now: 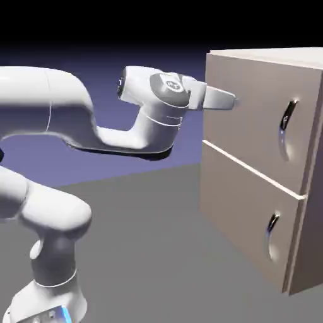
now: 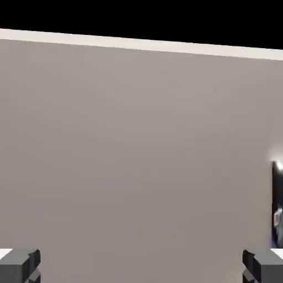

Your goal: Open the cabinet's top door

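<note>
The beige cabinet point(image 1: 312, 189) stands at the exterior view's right. Its top door point(image 1: 246, 126) lies flush with the front, and a long curved silver handle point(image 1: 287, 129) sits near its right side. My gripper point(image 1: 228, 99) points at the door's upper left part, close to the panel and well left of the handle. The hand view is filled by the top door point(image 2: 138, 138), with its handle point(image 2: 277, 204) just showing at the right edge. There my gripper point(image 2: 141, 268) is open: the fingertips point(image 2: 20, 265) stand far apart with only bare panel between them.
Below the top door is a shorter lower panel point(image 1: 243, 208) with its own smaller handle point(image 1: 272, 234). The grey table point(image 1: 145, 240) stretches between the robot's base and the cabinet. The cabinet's pale top edge point(image 2: 138, 43) runs across the hand view.
</note>
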Motion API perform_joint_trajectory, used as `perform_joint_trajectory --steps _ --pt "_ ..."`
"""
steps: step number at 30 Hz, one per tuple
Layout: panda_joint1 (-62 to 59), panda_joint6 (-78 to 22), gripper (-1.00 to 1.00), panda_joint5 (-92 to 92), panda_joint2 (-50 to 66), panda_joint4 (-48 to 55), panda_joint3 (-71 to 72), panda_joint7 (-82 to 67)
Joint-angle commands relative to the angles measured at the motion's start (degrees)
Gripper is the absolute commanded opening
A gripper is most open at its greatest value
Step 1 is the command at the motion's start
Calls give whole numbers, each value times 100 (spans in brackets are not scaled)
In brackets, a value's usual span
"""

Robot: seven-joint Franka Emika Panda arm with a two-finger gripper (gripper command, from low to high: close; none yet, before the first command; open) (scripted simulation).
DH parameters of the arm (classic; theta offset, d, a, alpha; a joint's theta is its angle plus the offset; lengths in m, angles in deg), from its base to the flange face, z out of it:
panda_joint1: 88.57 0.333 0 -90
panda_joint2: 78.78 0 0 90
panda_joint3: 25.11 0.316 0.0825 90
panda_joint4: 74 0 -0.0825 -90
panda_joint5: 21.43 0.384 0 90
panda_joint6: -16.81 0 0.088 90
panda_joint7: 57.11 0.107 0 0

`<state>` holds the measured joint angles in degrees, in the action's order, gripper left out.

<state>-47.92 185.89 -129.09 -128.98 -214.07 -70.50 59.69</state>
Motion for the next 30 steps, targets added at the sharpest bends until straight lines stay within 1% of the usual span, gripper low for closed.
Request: perform_joint_trajectory --steps 1,23,24,29,30 --pt "93 -11 100 -250 -41 48 -105 172" --pt "2112 -260 100 -5691 -927 1106 -2400 3930" --pt "2113 -260 100 -5691 -927 1106 -2400 3930" --pt "3126 -353 100 -5750 -721 1903 -2948 3922" --pt "3127 -353 -100 -5750 -721 1903 -2948 3922"
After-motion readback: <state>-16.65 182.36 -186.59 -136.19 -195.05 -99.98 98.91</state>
